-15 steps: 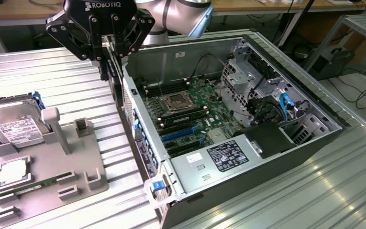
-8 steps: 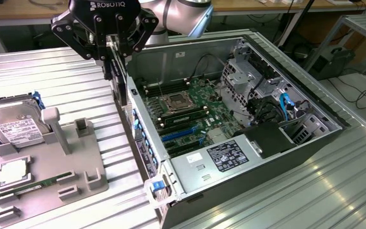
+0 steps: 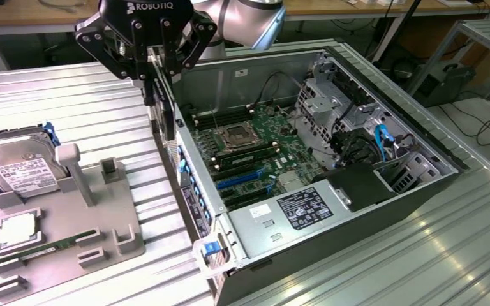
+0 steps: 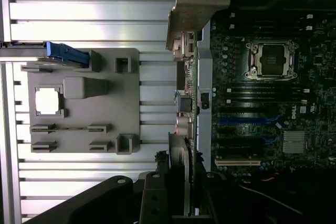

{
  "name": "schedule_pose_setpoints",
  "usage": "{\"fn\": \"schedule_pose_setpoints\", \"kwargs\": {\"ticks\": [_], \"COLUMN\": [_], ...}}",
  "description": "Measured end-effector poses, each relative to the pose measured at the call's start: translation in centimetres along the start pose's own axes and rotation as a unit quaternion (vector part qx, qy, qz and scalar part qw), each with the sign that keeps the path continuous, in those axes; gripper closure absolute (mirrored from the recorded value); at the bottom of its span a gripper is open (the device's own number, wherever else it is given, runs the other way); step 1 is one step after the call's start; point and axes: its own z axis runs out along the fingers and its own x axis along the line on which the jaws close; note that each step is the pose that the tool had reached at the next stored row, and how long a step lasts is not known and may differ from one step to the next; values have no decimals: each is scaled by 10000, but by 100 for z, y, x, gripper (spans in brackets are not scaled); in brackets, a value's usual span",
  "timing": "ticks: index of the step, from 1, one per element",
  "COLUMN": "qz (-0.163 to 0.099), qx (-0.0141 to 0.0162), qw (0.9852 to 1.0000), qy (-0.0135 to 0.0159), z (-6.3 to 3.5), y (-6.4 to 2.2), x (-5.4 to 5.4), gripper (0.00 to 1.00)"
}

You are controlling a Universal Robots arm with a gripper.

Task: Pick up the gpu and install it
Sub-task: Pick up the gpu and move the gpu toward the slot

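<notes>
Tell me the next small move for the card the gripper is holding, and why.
Probably shift the gripper toward the exterior view's right before lowering. The gpu hangs edge-down in its grip, about over the computer case wall, not yet above the blue expansion slots on the motherboard.

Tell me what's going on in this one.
A single robot arm's end effector is shut on the gpu, holding it on edge, hanging down over the wall of the open computer case on the exterior view's left. The card is not yet seated in a slot on the motherboard. A hard drive rests at the grey parts holder beside the case.
</notes>
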Motion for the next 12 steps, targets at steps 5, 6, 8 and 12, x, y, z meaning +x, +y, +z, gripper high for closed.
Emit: {"fn": "schedule_pose_setpoints", "kwargs": {"ticks": [5, 6, 8, 12], "qz": [0, 0, 0, 0], "qx": [0, 0, 0, 0], "qw": [10000, 10000, 10000, 10000], "qy": [0, 0, 0, 0], "z": [1, 1, 1, 1], "y": [0, 0, 0, 0], "x": [-32, -38, -56, -82], "gripper": [73, 73, 73, 73]}}
